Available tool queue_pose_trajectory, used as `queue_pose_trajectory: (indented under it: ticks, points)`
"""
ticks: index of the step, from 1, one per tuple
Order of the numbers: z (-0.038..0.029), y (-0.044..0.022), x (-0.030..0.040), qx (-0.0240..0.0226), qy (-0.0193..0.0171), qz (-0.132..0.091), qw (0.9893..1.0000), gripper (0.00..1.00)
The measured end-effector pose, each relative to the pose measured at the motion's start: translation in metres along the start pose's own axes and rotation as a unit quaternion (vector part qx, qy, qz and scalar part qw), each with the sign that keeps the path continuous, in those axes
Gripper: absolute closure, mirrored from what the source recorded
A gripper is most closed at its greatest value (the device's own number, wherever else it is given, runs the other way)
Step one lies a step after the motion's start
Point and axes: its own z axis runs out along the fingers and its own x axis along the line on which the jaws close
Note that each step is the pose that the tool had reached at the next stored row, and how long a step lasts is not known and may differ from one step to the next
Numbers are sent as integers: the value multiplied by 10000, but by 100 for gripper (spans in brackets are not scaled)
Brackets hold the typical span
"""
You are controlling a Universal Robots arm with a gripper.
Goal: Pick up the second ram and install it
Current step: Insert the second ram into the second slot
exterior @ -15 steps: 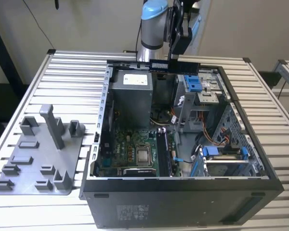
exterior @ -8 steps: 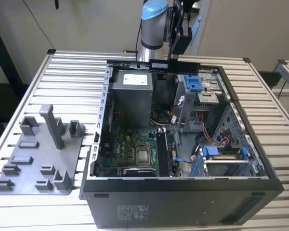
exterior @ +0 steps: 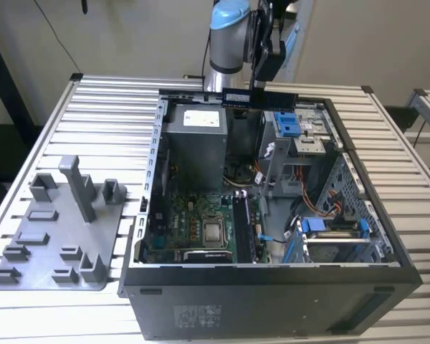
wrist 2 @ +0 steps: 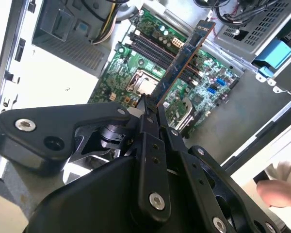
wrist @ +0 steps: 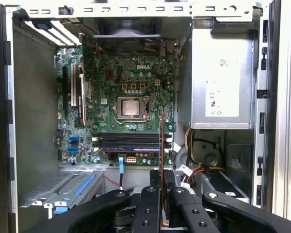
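Bright, even light falls from above. The slatted table (exterior: 93,107) shines pale, and its shadows are soft and faint. Below the gripper (exterior: 259,87), the inside of the computer case (exterior: 272,301) is dimmer. In the second wrist view a big patch next to the gripper is washed out to plain white, and the black fingers (wrist 2: 153,160) look very dark. In the first wrist view the thin edge of the second ram (wrist: 161,141) glows orange.
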Motion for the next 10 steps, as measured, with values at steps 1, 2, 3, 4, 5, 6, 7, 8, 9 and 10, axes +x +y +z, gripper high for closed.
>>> queue_pose_trajectory:
  ticks: [1, 2, 3, 4, 5, 6, 7, 8, 9, 10]
  points:
    - [0, 0, 0, -1, 0, 25, 10000, 86]
    - [0, 0, 0, -3, -1, 58, 10000, 86]
    - [0, 0, 0, -4, -1, 98, 10000, 86]
    - [1, 0, 0, -6, -3, 144, 9999, 86]
    - [2, 0, 0, -7, -4, 193, 9998, 86]
    - [3, 0, 0, -9, -5, 242, 9997, 86]
    - [3, 0, 0, -11, -6, 291, 9996, 86]
    - [4, 0, 0, -13, -7, 342, 9994, 86]
    - [5, 0, 0, -14, -8, 386, 9993, 86]
    - [6, 0, 0, -16, -9, 433, 9991, 86]
